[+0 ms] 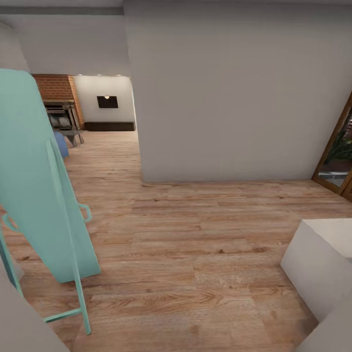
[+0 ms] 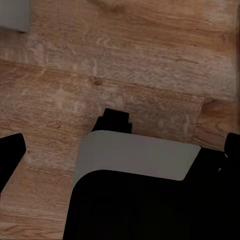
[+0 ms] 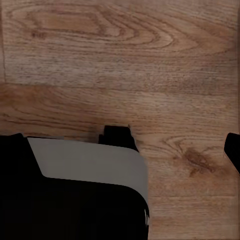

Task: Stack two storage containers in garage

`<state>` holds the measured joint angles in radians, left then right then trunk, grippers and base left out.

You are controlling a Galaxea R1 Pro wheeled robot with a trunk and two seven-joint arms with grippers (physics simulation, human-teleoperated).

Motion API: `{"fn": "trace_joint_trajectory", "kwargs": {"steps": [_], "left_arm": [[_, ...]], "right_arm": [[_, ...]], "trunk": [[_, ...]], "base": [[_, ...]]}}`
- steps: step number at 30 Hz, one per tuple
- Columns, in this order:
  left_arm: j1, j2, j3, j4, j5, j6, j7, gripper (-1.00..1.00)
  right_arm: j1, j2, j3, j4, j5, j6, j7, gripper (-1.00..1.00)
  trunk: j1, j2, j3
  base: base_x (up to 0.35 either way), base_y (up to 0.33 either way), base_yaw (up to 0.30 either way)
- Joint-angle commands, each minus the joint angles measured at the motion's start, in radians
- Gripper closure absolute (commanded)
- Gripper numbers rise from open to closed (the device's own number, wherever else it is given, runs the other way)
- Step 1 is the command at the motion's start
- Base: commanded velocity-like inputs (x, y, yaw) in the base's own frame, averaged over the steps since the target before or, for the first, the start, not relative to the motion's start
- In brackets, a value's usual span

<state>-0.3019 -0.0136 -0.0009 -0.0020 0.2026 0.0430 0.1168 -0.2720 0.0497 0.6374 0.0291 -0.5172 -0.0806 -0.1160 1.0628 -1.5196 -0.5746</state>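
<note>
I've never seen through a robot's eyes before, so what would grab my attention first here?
A tall mint-green ironing board leans on its folding legs at the left of the head view, over light wood-plank flooring. A broad white wall fills the middle, and past it, far back, stands a red brick fireplace.

A tall mint-green ironing board [image 1: 36, 186] leans at nine o'clock; a red brick fireplace [image 1: 58, 100] stands at eleven, a wood-framed glass door [image 1: 337, 151] at three.

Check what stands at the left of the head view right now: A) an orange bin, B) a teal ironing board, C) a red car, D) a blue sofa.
B: a teal ironing board leans there on its thin teal legs, over the wood-plank floor.
</note>
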Motion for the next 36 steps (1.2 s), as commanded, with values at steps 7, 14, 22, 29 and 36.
{"fn": "trace_joint_trajectory", "kwargs": {"steps": [7,14,22,29,36], "left_arm": [[-0.001,0.000,-0.001,0.000,0.006,0.003,0.003,-1.00],[-0.001,0.000,-0.001,0.000,0.006,0.003,0.003,-1.00],[-0.001,0.000,-0.001,-0.001,0.006,0.003,0.003,-1.00],[-0.001,0.000,-0.001,0.000,0.006,0.003,0.003,-1.00],[-0.001,0.000,-0.001,0.000,0.006,0.003,0.003,-1.00]], "right_arm": [[-0.001,0.001,0.008,0.003,-0.010,-0.005,-0.001,-1.00],[-0.001,0.001,0.008,0.003,-0.010,-0.005,-0.001,-1.00],[-0.001,0.001,0.008,0.003,-0.010,-0.005,-0.001,-1.00],[-0.001,0.001,0.009,0.003,-0.009,-0.005,-0.001,-1.00],[-0.001,0.001,0.010,0.003,-0.009,-0.005,-0.001,-1.00]], "trunk": [[0.001,0.000,-0.001],[0.001,0.000,-0.001],[0.001,0.000,-0.001],[0.001,0.000,-0.001],[0.001,0.000,-0.001]], "base": [[0.322,0.000,0.000],[0.322,0.000,0.000],[0.322,0.000,0.000],[0.322,0.000,0.000],[0.322,0.000,0.000]]}}
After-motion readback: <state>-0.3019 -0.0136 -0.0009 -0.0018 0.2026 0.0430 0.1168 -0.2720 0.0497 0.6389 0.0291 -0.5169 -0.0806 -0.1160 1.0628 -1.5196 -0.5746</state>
